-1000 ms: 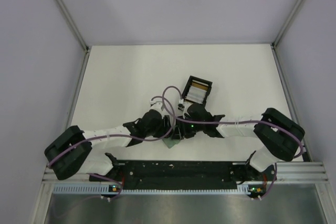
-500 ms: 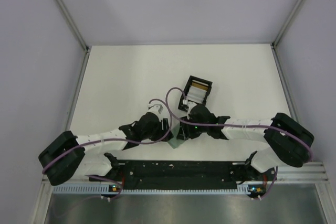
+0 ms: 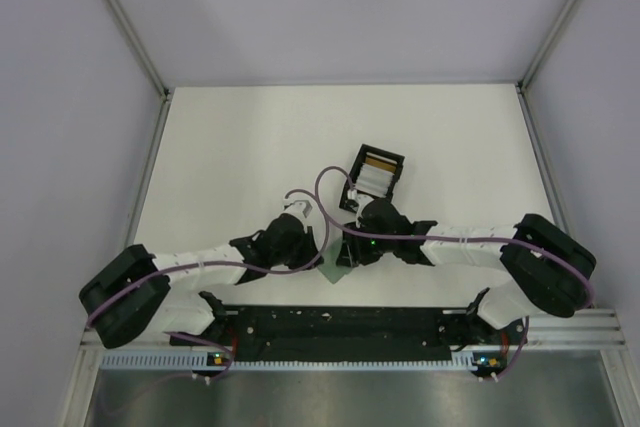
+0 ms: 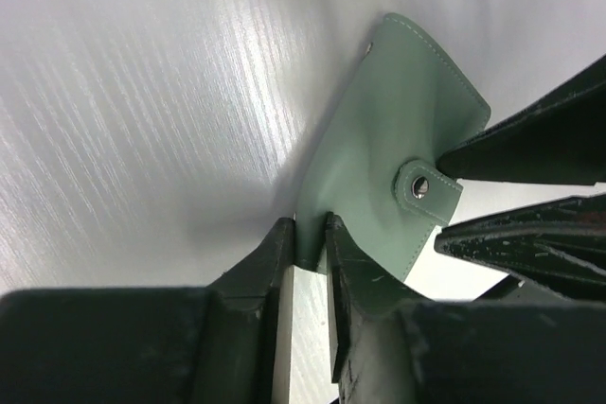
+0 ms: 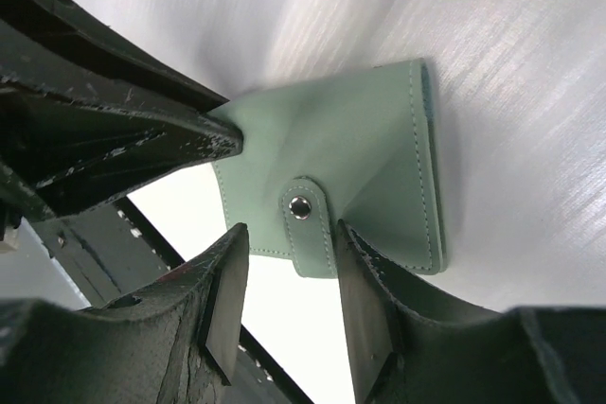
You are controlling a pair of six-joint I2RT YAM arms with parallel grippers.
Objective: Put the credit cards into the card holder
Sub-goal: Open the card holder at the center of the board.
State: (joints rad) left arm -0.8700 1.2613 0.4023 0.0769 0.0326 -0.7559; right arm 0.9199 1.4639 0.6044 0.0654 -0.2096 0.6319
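At the bottom centre of the left wrist view, the left end effector (image 4: 308, 234) is pinching the lower edge of the green card holder (image 4: 388, 130), its fingers nearly pressed together. Opposite, the right end effector (image 5: 294, 243) is standing half spread, straddling the holder's snap tab (image 5: 305, 210); whether it is squeezing the tab is unclear. The holder is sitting between the two, over the pale worktop (image 4: 142, 92).

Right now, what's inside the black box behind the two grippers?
The black box holds pale cards, with a yellow-orange one at its far end. Its near end is partly covered by the right arm, so whatever lies there cannot be seen.
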